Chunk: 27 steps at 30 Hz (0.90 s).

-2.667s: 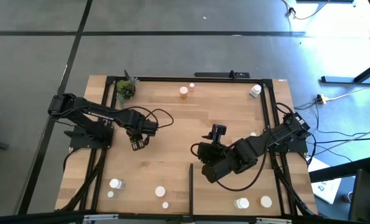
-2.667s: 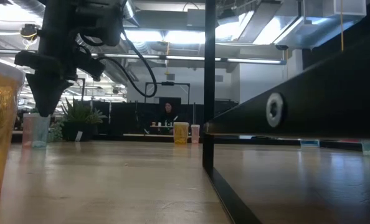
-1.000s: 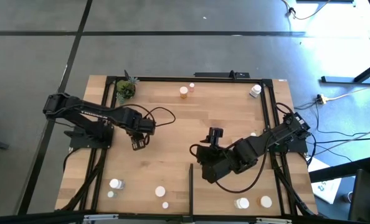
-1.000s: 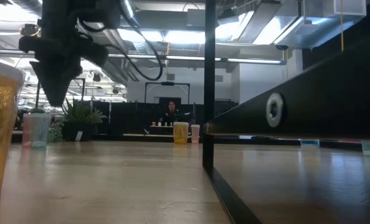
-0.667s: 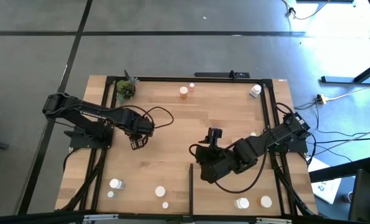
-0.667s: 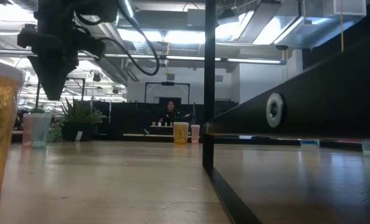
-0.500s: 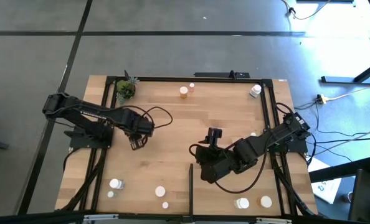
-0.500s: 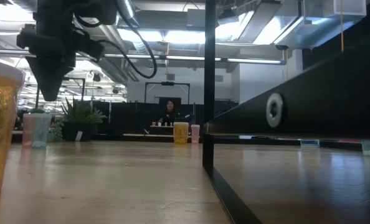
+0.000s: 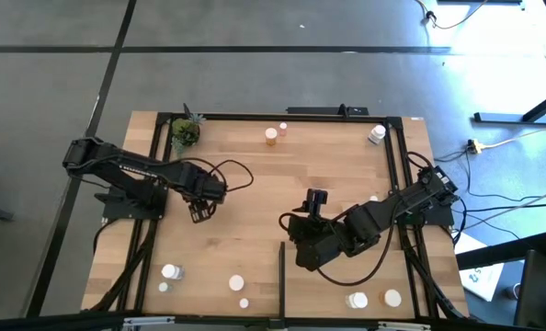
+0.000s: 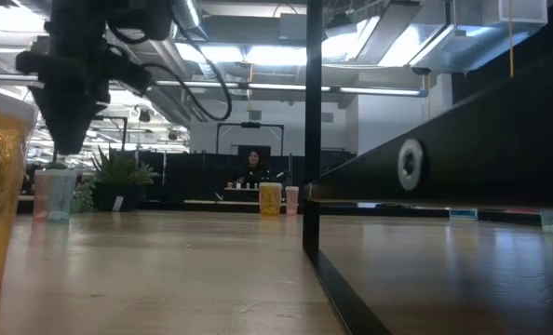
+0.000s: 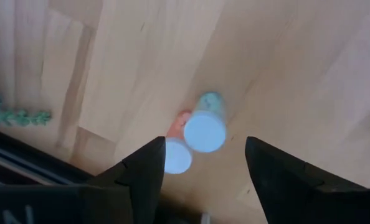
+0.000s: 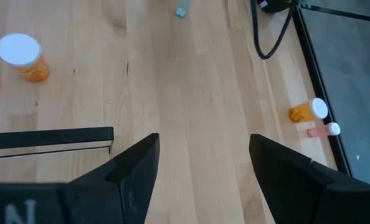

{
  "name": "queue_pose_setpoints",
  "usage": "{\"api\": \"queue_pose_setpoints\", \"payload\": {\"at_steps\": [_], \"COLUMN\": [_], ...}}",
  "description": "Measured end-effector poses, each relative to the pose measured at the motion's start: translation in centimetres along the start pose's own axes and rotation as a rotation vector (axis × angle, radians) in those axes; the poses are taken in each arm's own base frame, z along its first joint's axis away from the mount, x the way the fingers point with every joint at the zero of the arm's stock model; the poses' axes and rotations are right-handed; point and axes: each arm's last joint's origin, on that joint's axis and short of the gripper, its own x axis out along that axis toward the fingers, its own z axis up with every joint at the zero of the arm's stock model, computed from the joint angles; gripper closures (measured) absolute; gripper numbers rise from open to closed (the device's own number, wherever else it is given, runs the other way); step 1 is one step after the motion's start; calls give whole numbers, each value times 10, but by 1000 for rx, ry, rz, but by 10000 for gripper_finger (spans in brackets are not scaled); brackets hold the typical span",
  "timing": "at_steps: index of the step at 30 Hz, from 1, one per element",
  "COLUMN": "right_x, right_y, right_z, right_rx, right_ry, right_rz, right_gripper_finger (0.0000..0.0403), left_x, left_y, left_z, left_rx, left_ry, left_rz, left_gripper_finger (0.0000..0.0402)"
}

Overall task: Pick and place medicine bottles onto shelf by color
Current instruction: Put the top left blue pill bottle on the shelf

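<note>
My left gripper [image 9: 198, 211] is open and hovers over the left middle of the table, touching nothing. In the left wrist view [image 11: 203, 179] a pale greenish bottle [image 11: 205, 127] and a small orange-pink bottle [image 11: 175, 152] stand side by side below its fingers. The low view shows the gripper [image 10: 64, 149] above them [image 10: 55, 195]. My right gripper [image 9: 302, 256] is open and empty beside the shelf's black strip [image 9: 282, 276], at the edge of the shelf [image 9: 324, 296]. Its wrist view [image 12: 203, 180] shows an upright orange bottle [image 12: 22, 56] and the strip [image 12: 48, 137].
More bottles stand at the far edge [image 9: 271, 136] [image 9: 376, 134], near left [image 9: 170, 272] [image 9: 236, 283] and on the shelf [image 9: 356, 300] [image 9: 392, 298]. An orange bottle stands upright. A potted plant [image 9: 186, 133] is far left. A person sits far behind [image 10: 252, 167].
My left gripper has risen a little, staying above the two bottles and staying open. The right arm has kept still.
</note>
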Motion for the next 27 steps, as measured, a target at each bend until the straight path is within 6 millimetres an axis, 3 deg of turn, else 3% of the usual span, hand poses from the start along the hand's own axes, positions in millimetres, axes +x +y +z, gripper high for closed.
{"api": "queue_pose_setpoints", "payload": {"at_steps": [19, 27], "right_x": [0, 0], "right_y": [0, 0], "right_z": [0, 0], "right_rx": [-2, 0], "right_ry": [-1, -1], "right_rz": [0, 0], "right_gripper_finger": [153, 153], "left_x": [34, 38], "left_y": [-2, -2], "left_z": [-6, -7], "left_rx": [26, 23], "left_ry": [-28, -27], "left_rz": [-20, -22], "left_gripper_finger": [184, 184]}}
